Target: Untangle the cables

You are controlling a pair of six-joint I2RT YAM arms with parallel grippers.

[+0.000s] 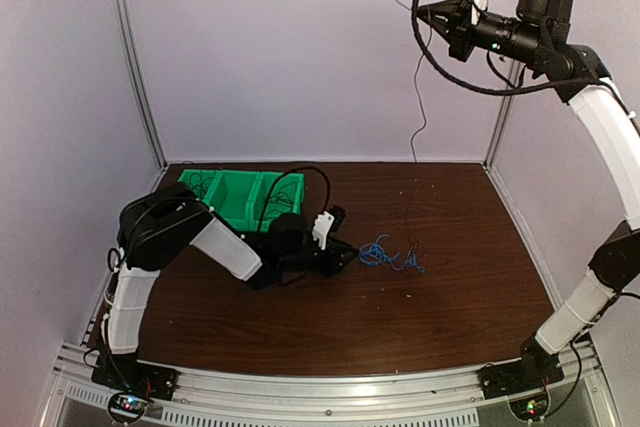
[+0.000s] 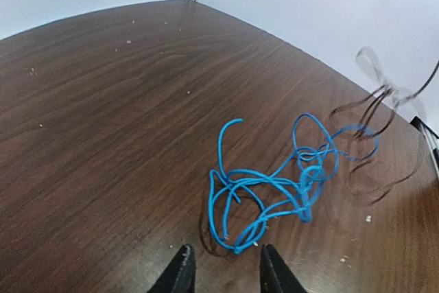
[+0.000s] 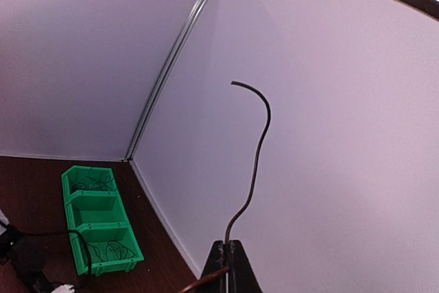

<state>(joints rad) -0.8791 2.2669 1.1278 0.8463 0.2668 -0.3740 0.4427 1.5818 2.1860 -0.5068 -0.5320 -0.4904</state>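
Note:
Bright blue cables (image 2: pixel 274 190) lie in a loose tangle on the brown table, also seen from above as the blue cables (image 1: pixel 376 253). My left gripper (image 2: pixel 226 264) is low over the table just short of the tangle's near loop; its jaws stand apart with nothing between them. From above, the left gripper (image 1: pixel 347 257) is immediately left of the tangle. High at the back right, my right gripper (image 3: pixel 230 246) is shut on a thin black cable (image 3: pixel 257 162). The black cable (image 1: pixel 421 107) hangs from the right gripper (image 1: pixel 420 13) down to the tangle, blurred in the left wrist view.
A green three-compartment bin (image 1: pixel 240 218) with thin black wires inside stands at the back left, behind my left arm; it shows as the green bin (image 3: pixel 113 264) in the right wrist view. White walls close in the table at the back and sides.

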